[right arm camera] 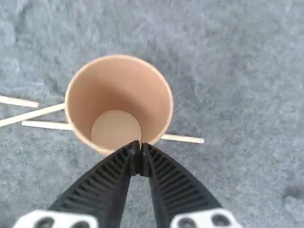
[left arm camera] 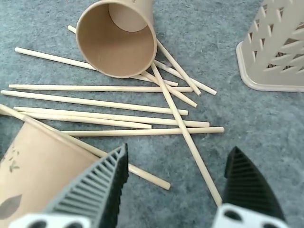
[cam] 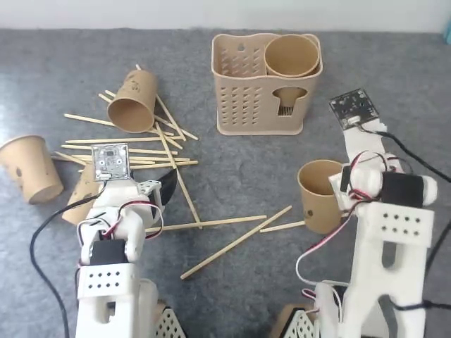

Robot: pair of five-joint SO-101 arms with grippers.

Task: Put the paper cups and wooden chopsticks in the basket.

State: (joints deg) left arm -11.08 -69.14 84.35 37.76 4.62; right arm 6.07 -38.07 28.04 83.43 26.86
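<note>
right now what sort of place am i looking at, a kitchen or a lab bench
Most likely a robot practice bench, not a kitchen: a grey felt-like mat is the work surface, the left arm and right arm show bare wiring, and paper cups, wooden chopsticks and a basket are laid out as props.

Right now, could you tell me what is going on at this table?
The right tool is shut on the rim of an upright brown paper cup, in front of the beige perforated plastic basket, which already holds one cup. The left tool is open above scattered wooden chopsticks, beside a tipped paper cup.
</note>
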